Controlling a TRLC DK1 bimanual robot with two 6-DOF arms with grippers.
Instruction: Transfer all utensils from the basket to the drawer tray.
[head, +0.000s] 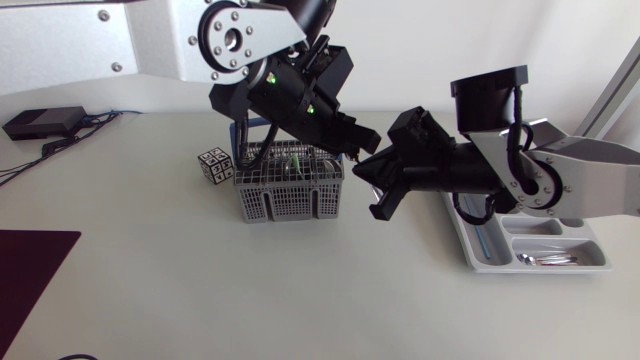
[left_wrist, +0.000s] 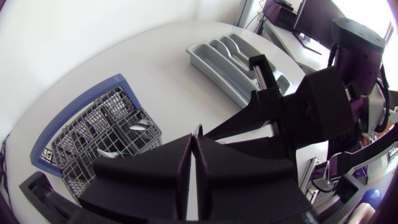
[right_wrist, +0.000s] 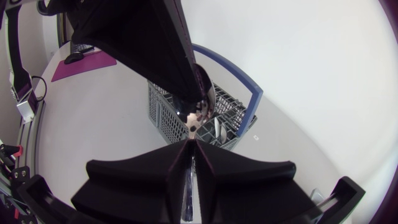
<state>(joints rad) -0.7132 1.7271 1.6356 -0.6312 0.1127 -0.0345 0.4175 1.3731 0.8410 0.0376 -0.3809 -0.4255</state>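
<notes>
- Head view, far left: a small patterned cube sits just beside the basket's corner. It looks like a marker rather than anything to be moved.
- The wire basket stands left of the table's middle, on my left arm's side, which is probably why that arm does the picking. The left wrist view shows utensils lying in its compartments, so I judge much of the task remains.
- The left gripper hangs above the basket's right-hand end. Its fingers are pressed nearly together on the bowl end of a spoon, which is in the air, clear of the basket.
- The right gripper meets it nose to nose. In the right wrist view its fingers appear clamped on the spoon's handle, a thin silver strip between them. This reads as a hand-over, since the tray lies on the right arm's side.
- The drawer tray sits at the far right, partly under the right arm, with a silvery piece already in its near compartment.
- Both grippers seem to hold the spoon at once, so pulling away before the left lets go could twist or drop it.
</notes>
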